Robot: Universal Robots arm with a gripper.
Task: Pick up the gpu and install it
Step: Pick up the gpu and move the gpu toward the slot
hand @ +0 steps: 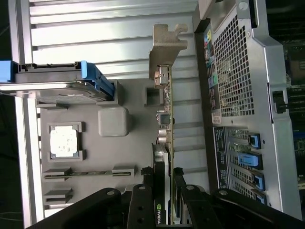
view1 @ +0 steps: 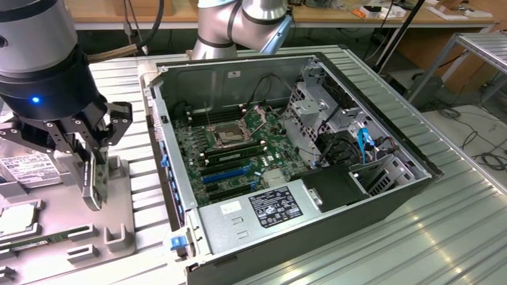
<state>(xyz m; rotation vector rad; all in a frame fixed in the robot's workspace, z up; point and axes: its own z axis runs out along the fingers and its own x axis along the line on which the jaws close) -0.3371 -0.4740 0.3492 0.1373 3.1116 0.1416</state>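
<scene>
The gpu [view1: 94, 184] is a thin dark card standing on edge over the grey parts tray [view1: 135, 196] at the exterior view's left. In the wrist view the gpu [hand: 165, 119] shows edge-on, with its silver end bracket away from the fingers. My gripper [view1: 91, 157] [hand: 164, 174] is shut on it, one black finger on each face of the card near its plain end. I cannot tell whether the card's lower edge still rests in the tray. The open computer case [view1: 317, 65] lies beside it, with the motherboard [view1: 237, 148] and its blue slots [view1: 225, 174] exposed.
On the tray lie a hard drive [view1: 24, 169] [hand: 52, 78] with a blue rail, a processor [hand: 64, 141] and a memory stick [hand: 88, 172]. The case's rear panel [hand: 238, 71] stands close beside the card. A power supply [view1: 262, 208] and drive cage [view1: 317, 107] fill part of the case.
</scene>
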